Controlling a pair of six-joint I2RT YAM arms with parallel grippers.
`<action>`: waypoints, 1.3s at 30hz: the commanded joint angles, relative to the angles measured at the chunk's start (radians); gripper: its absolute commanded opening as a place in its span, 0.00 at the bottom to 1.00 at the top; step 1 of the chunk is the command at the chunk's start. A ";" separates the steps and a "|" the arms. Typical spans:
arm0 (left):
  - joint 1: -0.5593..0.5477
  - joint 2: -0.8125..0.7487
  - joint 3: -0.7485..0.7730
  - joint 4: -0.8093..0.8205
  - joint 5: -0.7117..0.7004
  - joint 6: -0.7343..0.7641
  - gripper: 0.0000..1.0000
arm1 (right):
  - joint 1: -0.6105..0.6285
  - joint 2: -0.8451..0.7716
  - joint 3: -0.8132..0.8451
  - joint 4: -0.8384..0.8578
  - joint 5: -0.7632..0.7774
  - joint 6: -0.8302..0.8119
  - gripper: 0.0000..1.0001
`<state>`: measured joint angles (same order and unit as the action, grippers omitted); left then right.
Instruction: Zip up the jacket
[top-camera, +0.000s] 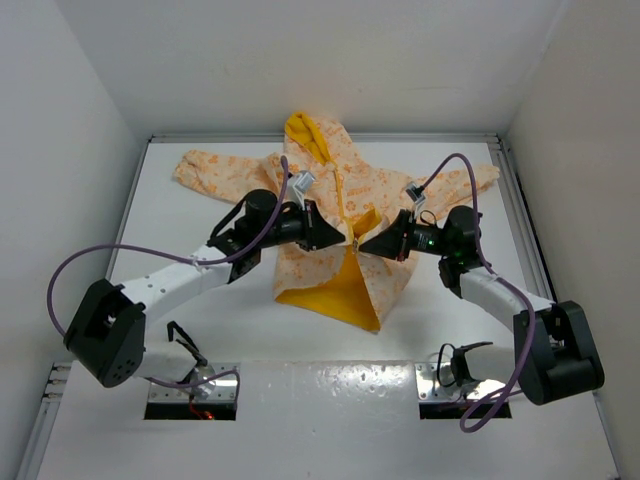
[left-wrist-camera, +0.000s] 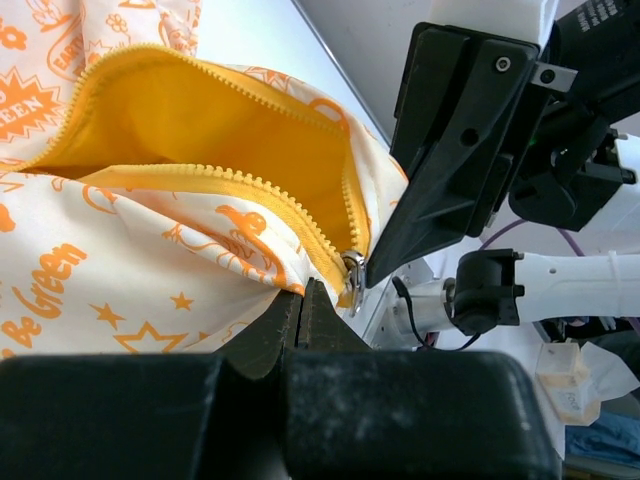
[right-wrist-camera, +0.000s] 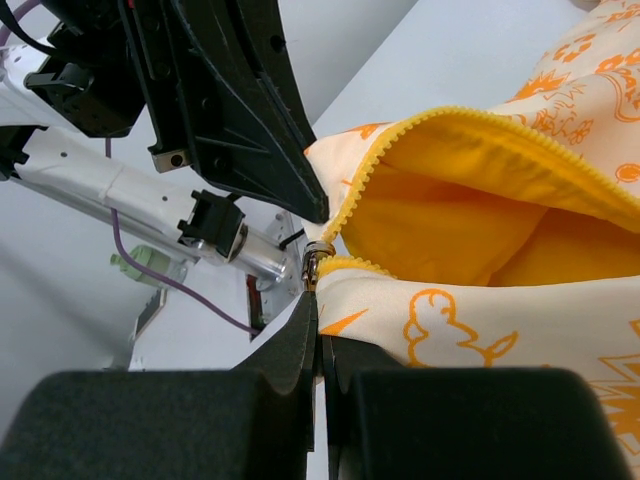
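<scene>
On the white table (top-camera: 560, 230) the jacket (top-camera: 372, 190) lies spread out, front up, about mid-table; hood (top-camera: 305, 135) toward the far wall, one sleeve out to each side; yellow zipper line runs from the hood down the front to the point where both grippers meet; below that point the front gapes in a wedge, yellow lining (top-camera: 335, 290) exposed down to the hem

Left gripper (top-camera: 338, 238) comes in from the left, high over the table; left wrist view: its fingers (left-wrist-camera: 318, 318) pressed together, no gap visible, tips nipping the printed fabric just beside the slider (left-wrist-camera: 352, 272); same view: two rows of zipper teeth (left-wrist-camera: 250, 190) part from the slider and run off around the open yellow pocket

Right gripper (top-camera: 366, 243) comes in from the right, tip to tip with the left one, nearly touching; right wrist view: its fingers (right-wrist-camera: 300, 335) closed to a thin seam, the metal slider sitting right at their tips and seemingly pinched by its pull tab; tab itself mostly hidden between the tips; left finger tip in that view rests on the jacket edge just above the slider

Both arms raised and bent; purple cables loop clear of the jacket
</scene>
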<state>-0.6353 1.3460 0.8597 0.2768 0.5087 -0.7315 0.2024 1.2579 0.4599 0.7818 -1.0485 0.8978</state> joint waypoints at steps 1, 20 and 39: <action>-0.014 -0.054 -0.008 0.039 0.025 0.034 0.00 | -0.011 -0.002 0.045 0.053 0.013 -0.019 0.00; -0.070 -0.059 -0.019 0.032 0.062 0.197 0.00 | 0.006 -0.002 0.054 0.060 -0.010 -0.010 0.00; -0.112 -0.097 0.044 -0.076 -0.145 0.399 0.00 | 0.025 -0.032 0.022 -0.127 -0.021 -0.120 0.00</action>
<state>-0.7341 1.2858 0.8631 0.1761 0.3756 -0.3668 0.2245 1.2507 0.4603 0.6857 -1.0744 0.8497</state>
